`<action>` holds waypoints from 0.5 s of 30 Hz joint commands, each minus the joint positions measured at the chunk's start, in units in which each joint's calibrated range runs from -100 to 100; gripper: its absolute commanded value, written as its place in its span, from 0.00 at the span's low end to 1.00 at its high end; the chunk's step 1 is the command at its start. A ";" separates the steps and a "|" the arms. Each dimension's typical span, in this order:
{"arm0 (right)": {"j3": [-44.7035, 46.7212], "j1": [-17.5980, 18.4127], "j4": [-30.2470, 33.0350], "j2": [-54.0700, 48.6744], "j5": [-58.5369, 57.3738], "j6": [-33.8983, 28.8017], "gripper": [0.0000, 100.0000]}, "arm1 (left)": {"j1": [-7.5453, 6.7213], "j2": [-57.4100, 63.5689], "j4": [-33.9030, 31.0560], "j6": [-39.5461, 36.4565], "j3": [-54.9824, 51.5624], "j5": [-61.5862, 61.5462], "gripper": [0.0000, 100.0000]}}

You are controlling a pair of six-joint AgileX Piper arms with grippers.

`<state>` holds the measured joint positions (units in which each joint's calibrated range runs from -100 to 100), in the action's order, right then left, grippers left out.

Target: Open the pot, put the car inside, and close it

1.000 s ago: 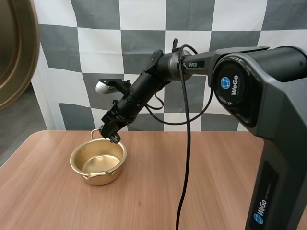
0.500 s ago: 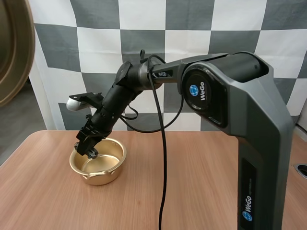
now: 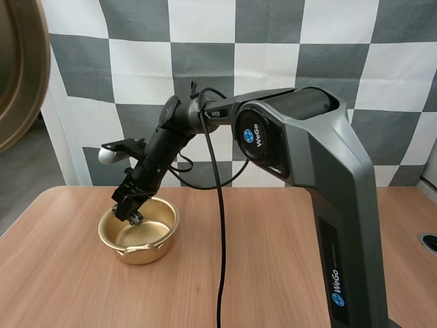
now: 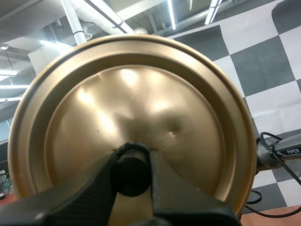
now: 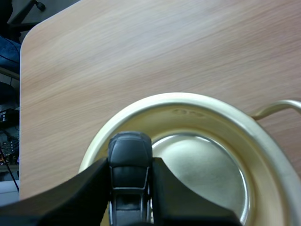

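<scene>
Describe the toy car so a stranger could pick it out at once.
On the wooden table stands an open gold pot. The right gripper hangs over its mouth, and the toy car is pinched between its black fingers. It is small, dark grey and rounded, with a windscreen, unlike the shiny pot below.

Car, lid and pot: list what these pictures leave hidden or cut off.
- Car: right wrist view, sides and rear hidden inside the right gripper; high view, too small to make out.
- Lid: left wrist view, lower rim hidden behind the left gripper; high view, cut off by the left edge.
- Pot: high view, part of its floor hidden by the right gripper.
</scene>
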<state>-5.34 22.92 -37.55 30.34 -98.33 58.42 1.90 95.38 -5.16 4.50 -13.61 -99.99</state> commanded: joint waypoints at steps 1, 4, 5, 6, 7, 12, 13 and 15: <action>-1.13 0.00 0.84 0.86 0.02 -0.61 0.00 | 0.03 0.01 0.09 0.04 -0.08 -0.01 0.00; -2.91 0.00 2.01 2.17 0.02 -1.64 0.00 | 0.03 0.01 0.09 0.04 -0.08 -0.01 0.00; -3.36 0.00 2.74 2.65 0.02 -1.94 0.00 | 0.03 0.01 0.09 0.04 -0.08 -0.01 0.00; -4.02 0.00 2.74 2.96 -0.16 -2.19 0.00 | 0.03 0.01 0.09 0.04 -0.08 -0.01 0.00; -4.32 0.00 2.74 3.32 -0.17 -2.28 0.00 | 0.03 0.01 0.09 0.04 -0.08 -0.01 0.00; -4.79 0.00 3.61 5.35 -0.12 -3.24 0.00 | 0.03 0.01 0.09 0.04 -0.08 -0.01 0.00; -4.79 0.00 4.21 5.76 0.03 -3.43 0.00 | 0.03 0.01 0.09 0.04 -0.08 -0.01 0.00; -4.79 0.00 5.22 6.42 0.03 -3.66 0.00 | 0.03 0.01 0.09 0.04 -0.08 -0.01 0.00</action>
<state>-10.12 22.92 -32.78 36.61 -98.21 54.86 1.90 95.38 -5.16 4.50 -13.61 -99.99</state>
